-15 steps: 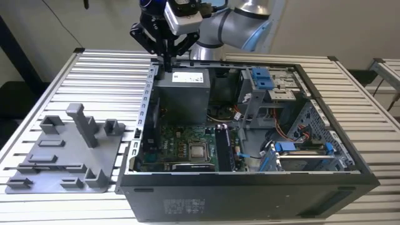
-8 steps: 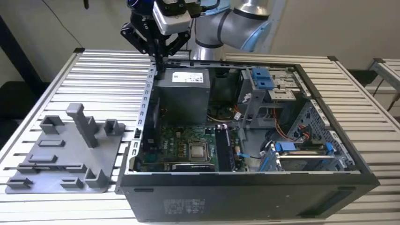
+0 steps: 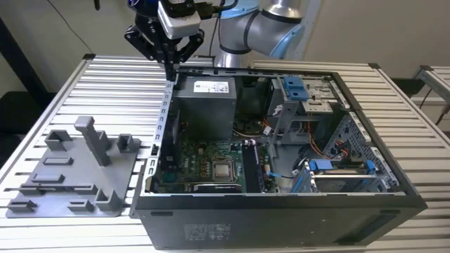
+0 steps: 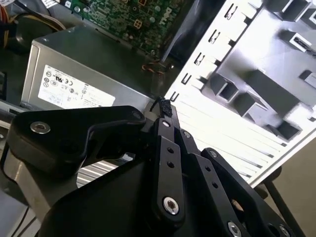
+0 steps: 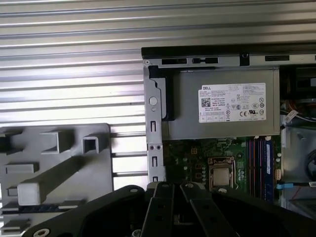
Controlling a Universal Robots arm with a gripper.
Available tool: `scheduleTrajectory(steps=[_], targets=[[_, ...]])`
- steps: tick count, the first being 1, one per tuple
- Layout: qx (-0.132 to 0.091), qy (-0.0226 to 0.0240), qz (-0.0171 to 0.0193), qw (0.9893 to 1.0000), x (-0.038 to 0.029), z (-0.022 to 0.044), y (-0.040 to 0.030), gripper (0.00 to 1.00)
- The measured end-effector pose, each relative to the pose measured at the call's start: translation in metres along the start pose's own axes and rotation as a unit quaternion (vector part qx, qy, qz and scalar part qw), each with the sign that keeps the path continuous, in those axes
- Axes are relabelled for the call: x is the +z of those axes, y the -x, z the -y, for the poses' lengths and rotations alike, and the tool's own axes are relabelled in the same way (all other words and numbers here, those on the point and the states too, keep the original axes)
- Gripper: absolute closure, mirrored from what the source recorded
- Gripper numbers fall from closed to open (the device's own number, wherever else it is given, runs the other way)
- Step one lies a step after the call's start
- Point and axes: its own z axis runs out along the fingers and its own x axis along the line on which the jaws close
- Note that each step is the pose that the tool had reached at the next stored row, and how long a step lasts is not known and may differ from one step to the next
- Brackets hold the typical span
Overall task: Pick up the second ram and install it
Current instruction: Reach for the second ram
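While hovering above the computer case [image 3: 281, 221] rim, end effector [image 3: 170, 68] pinched fully narrow

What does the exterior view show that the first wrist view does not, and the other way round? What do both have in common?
Exterior view: the arm's silver and blue joints, the blue drive brackets and the case's front panel. First wrist view: a dark bluish strip on the fixture plate, perhaps the second ram. Both: the gripper, jaws shut in the exterior view, the power supply, the processor socket and that fixture plate.
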Motion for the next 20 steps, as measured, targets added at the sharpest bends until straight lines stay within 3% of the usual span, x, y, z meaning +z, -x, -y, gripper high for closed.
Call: scheduleTrajectory(steps=[20], targets=[[0.000, -0.0001, -0.0011, 1.0000, -0.0008, 0.0031, -0.0455, 0.89]])
